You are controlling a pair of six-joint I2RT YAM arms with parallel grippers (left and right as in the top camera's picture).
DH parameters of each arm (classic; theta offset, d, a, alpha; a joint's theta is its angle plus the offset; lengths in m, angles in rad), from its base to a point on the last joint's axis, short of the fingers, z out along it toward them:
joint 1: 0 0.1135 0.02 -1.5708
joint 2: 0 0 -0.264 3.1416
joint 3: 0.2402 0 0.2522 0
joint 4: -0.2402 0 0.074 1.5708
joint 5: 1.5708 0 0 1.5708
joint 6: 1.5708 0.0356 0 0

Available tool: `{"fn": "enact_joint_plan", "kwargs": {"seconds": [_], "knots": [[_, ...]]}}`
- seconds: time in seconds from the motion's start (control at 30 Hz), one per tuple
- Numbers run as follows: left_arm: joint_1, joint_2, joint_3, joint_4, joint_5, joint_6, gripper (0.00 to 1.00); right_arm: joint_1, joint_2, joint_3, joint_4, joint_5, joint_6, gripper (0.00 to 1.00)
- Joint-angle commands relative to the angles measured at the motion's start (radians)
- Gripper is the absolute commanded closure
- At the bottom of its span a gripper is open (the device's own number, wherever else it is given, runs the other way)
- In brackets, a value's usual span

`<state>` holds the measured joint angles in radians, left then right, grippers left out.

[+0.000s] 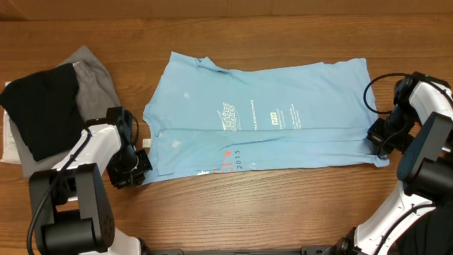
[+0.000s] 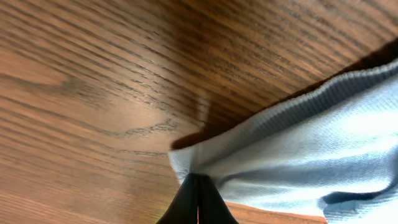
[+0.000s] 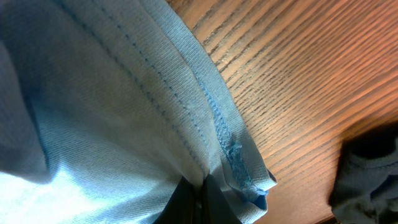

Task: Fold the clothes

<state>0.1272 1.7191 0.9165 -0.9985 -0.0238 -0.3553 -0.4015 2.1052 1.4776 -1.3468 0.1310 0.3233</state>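
With the left pincer (image 1: 139, 168) and the right pincer (image 1: 376, 144) each pinching a near corner of the sky-blue T-shirt (image 1: 269, 117) spread across the desk (image 1: 283, 209), we judge the fold goes best if both lift evenly, edge taut.

A sky-blue T-shirt (image 1: 262, 113) lies spread sideways on the wooden worktop (image 1: 283, 212), neck end to the left and hemmed end to the right. It has white lettering in the middle and pink-red print near its front edge. A long crease runs along the front part. The left tool (image 2: 198, 190) and the right tool (image 3: 200, 190) each pinch a front corner. Left of the shirt sits a loose heap: a black garment (image 1: 42, 106) over a grey garment (image 1: 99, 81), with white cloth (image 1: 8, 145) beneath.
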Motion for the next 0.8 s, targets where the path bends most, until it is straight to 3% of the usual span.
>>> {"fn": "enact_joint_plan", "kwargs": {"seconds": [0.0, 0.03, 0.1, 0.13, 0.17, 0.2, 0.23, 0.3, 0.37, 0.53, 0.77], "knots": [[0.013, -0.086, 0.012, -0.004, -0.025, 0.033, 0.96, -0.008, -0.035, -0.002, 0.006, 0.025, 0.018, 0.96], [0.012, -0.109, 0.026, -0.009, -0.024, 0.039, 0.96, -0.007, -0.045, 0.001, 0.009, 0.021, 0.018, 0.96], [0.009, -0.161, 0.069, -0.019, -0.014, 0.041, 0.83, -0.005, -0.073, 0.018, 0.017, 0.000, 0.018, 0.96], [0.009, -0.183, 0.092, -0.018, 0.006, 0.050, 0.68, -0.005, -0.090, 0.030, 0.018, -0.013, 0.018, 0.96], [0.009, -0.211, 0.132, -0.009, 0.052, 0.060, 0.37, -0.005, -0.119, 0.053, 0.023, -0.032, 0.018, 0.87], [0.009, -0.223, 0.156, 0.003, 0.086, 0.072, 0.21, -0.005, -0.138, 0.069, 0.029, -0.046, 0.017, 0.75], [0.008, -0.232, 0.183, 0.021, 0.135, 0.091, 0.14, -0.005, -0.157, 0.085, 0.033, -0.057, 0.017, 0.60], [0.004, -0.238, 0.224, 0.070, 0.242, 0.133, 0.11, -0.004, -0.184, 0.114, 0.040, -0.075, 0.011, 0.45], [-0.010, -0.229, 0.260, 0.127, 0.323, 0.151, 0.12, -0.004, -0.206, 0.144, 0.052, -0.102, -0.021, 0.39], [-0.072, -0.145, 0.380, 0.199, 0.335, 0.150, 0.12, -0.003, -0.222, 0.186, 0.060, -0.203, -0.100, 0.35], [-0.110, 0.139, 0.670, 0.206, 0.332, 0.111, 0.12, -0.002, -0.222, 0.186, 0.061, -0.238, -0.120, 0.35]]}}
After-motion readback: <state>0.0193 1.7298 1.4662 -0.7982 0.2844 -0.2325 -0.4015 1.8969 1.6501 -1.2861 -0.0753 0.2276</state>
